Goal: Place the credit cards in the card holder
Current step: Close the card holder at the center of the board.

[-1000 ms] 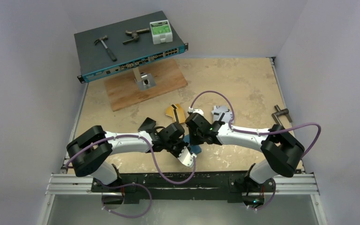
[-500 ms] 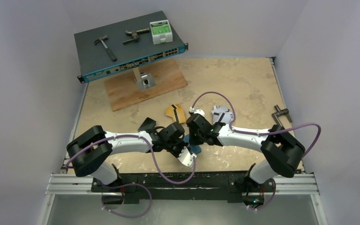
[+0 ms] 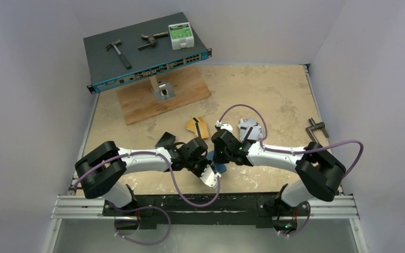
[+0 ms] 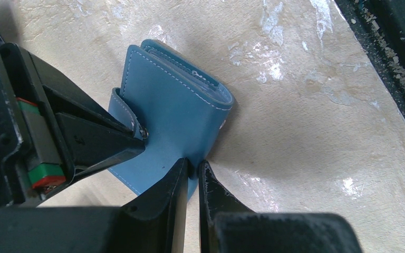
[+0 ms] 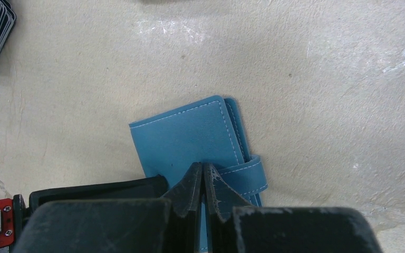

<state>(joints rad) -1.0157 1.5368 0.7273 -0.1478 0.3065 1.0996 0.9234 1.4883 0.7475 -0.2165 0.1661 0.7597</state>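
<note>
The card holder (image 5: 184, 139) lies folded on the bench (image 3: 263, 89) near the front edge, between the two arms; its strap (image 5: 245, 171) wraps round one side. The left claw (image 4: 192, 167) has its fingers almost together, pinching the holder's near edge. The right claw (image 5: 203, 171) has its fingers pressed together, tips touching the cover just beside the strap; whether anything is caught between them cannot be told. The gold card (image 3: 196, 126) lies on the bench beyond the claws, apart from the holder; the silver-grey card (image 3: 249, 128) lies to its right, under the right arm's cable; the black card stack (image 3: 165, 140) lies to the left, beside the left arm.
</note>
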